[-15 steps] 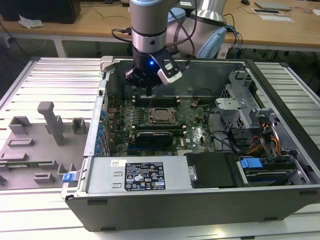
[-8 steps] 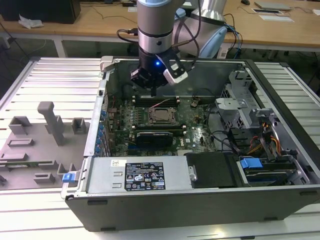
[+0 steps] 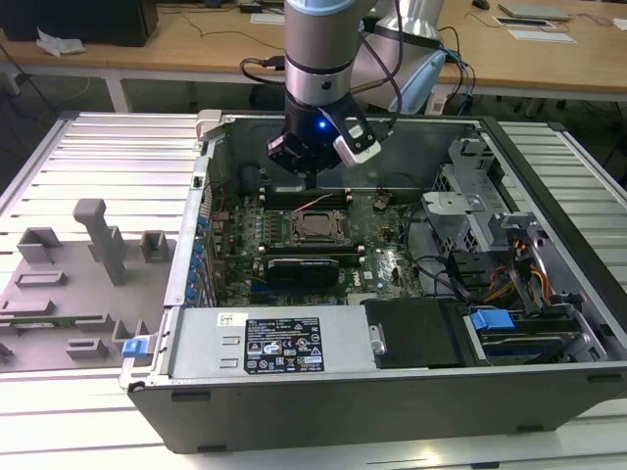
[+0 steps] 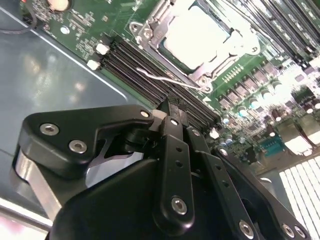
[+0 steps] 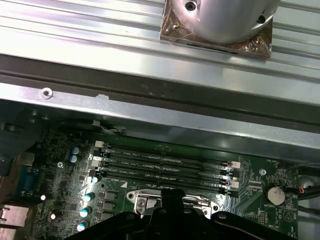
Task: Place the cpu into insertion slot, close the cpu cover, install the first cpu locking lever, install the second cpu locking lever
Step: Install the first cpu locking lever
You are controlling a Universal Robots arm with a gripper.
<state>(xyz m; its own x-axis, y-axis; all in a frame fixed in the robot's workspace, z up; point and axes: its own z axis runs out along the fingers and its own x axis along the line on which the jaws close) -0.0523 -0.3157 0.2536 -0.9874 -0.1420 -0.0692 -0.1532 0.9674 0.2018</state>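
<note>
A ribbed metal table (image 3: pixel 88 147) fills the exterior view, and on it an open computer case (image 3: pixel 392 406) takes up the centre and the exterior view's right. At the exterior view's left, a grey fixture tray (image 3: pixel 59 284) of blocky holders lies beside the case. The robot arm (image 3: pixel 318 49) comes down from the upper centre of the frame into the case.

Along the case's near wall sits a silver power supply box (image 3: pixel 206 343) bearing a black label plate (image 3: pixel 284 345). Beyond it the green circuit board (image 3: pixel 387 259) covers the case floor.

The gripper (image 3: pixel 312 176) hangs over the board in the upper middle of the frame. It is above the long memory slots (image 5: pixel 165 167) and just beyond the insertion slot (image 3: pixel 318 226). In the second wrist view the gripper (image 4: pixel 172 107) has its fingers (image 4: pixel 172 150) drawn together, with no gap and nothing visible between them.

The insertion slot lies at the middle of the board. The cpu cover (image 4: pixel 159 37) lies down on it, framing the cpu (image 4: pixel 197 35), whose shiny silver top shows through the window. So the cpu is seated in the slot.

A thin wire locking lever (image 4: pixel 165 78) stands out from the socket's edge over the memory slots, near the fingertips. Whether they touch it is hard to say.
</note>
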